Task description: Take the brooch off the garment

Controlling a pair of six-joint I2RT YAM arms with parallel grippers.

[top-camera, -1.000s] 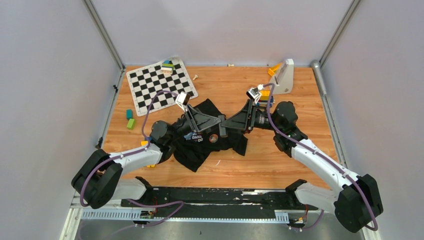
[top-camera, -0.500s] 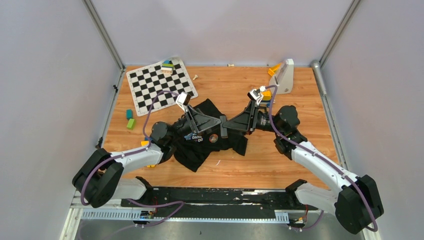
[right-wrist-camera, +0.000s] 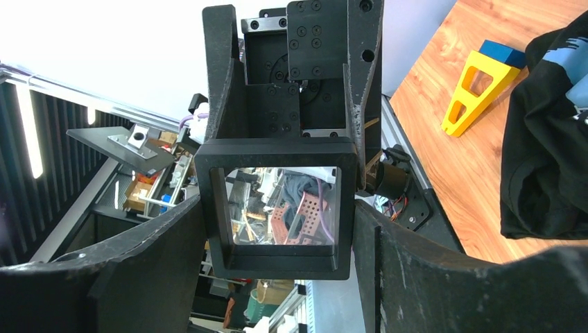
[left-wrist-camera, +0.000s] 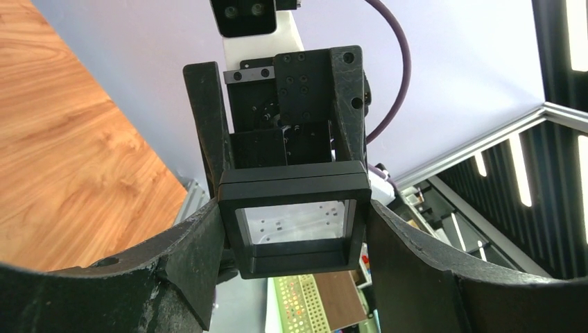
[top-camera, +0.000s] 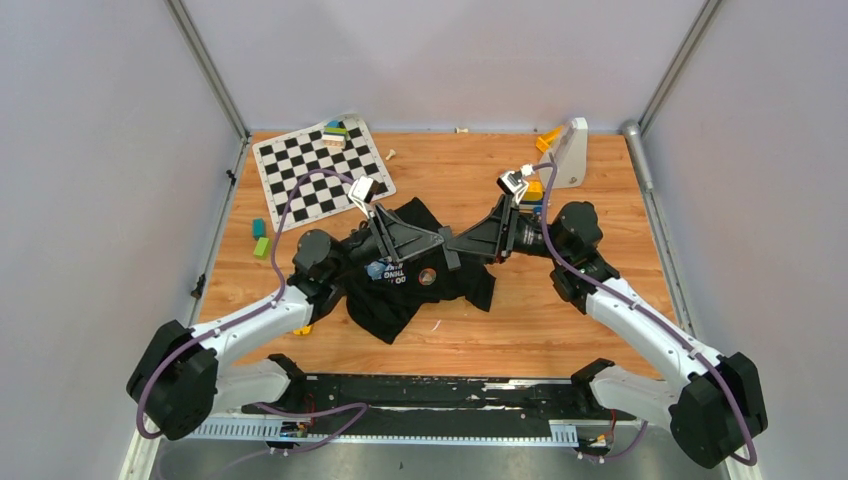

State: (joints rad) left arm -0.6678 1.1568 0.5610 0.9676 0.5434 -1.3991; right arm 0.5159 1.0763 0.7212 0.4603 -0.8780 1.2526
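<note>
The T-shirt is showing soft, matt black cloth; the brooch is looking coppery-brown (metal, perhaps); the bench is looking like smooth grained wood; the black square frame is holding a glossy clear pane in matt plastic.

Top view was bright, evenly lit from overhead; soft shadows on table. Wrist views: near fingers blurred, black frame sharp, light strips glared at edges.

The left gripper and right gripper, clamped on one frame, bridge the shirt; the table in front lies open.
</note>
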